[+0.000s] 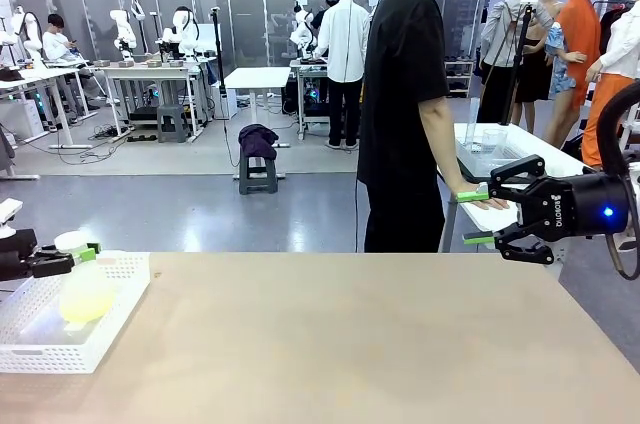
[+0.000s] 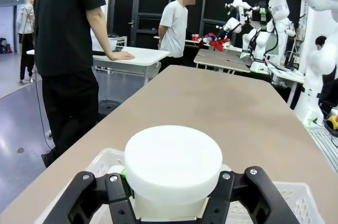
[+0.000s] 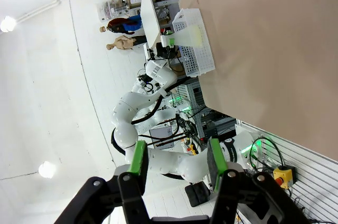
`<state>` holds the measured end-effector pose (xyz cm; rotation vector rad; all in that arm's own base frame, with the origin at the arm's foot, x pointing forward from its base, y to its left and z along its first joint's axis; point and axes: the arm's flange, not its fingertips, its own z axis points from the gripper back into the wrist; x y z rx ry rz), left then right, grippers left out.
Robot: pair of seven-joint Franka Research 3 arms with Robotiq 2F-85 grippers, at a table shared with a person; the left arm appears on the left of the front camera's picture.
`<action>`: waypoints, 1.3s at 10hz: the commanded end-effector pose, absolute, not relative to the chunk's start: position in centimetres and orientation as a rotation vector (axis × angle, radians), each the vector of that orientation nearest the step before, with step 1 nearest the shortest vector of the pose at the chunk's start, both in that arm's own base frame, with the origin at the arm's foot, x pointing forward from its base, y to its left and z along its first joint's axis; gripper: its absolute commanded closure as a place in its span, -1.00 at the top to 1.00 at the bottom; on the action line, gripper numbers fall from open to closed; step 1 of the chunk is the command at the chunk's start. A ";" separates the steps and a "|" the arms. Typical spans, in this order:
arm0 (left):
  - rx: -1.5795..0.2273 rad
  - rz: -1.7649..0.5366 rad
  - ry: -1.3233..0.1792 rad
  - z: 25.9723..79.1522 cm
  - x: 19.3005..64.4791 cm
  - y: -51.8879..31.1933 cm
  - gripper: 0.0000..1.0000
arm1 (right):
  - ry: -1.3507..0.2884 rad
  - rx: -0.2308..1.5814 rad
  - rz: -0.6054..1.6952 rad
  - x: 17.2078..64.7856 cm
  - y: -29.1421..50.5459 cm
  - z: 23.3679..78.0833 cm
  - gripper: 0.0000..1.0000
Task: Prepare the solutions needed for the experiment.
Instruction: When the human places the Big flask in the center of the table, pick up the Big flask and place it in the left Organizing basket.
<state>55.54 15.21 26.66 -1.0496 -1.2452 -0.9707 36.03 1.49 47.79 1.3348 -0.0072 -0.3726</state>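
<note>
A translucent bottle holding the pale yellow-green solutions (image 1: 85, 299) stands in a white basket (image 1: 40, 349) at the table's left edge. Its white round cap (image 2: 173, 163) sits between the fingers of my left gripper (image 1: 78, 255), which reaches in level from the left. The fingers hug the cap's sides, but contact is unclear. My right gripper (image 1: 475, 216) hangs open and empty in the air over the table's far right edge. In the right wrist view the basket (image 3: 203, 55) shows far off, with the yellow-green solutions (image 3: 196, 35) in it and the open right gripper (image 3: 177, 160) in front.
The wide tan table (image 1: 350, 344) stretches from the basket to the right. A person in black (image 1: 400, 104) stands past the far edge, one hand resting on a white side table (image 1: 520, 149) close behind my right gripper.
</note>
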 end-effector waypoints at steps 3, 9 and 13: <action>-1.006 -1.000 -1.180 28.0 54.1 14.7 0.60 | 0.005 1.348 -0.393 36.0 1.6 48.1 0.16; -0.970 -1.008 -1.121 28.9 53.3 15.6 1.00 | 0.005 1.348 -0.393 36.0 1.6 48.1 0.16; -0.893 -0.977 -1.118 30.4 51.1 17.5 1.00 | 0.005 1.348 -0.393 36.0 1.6 48.1 0.16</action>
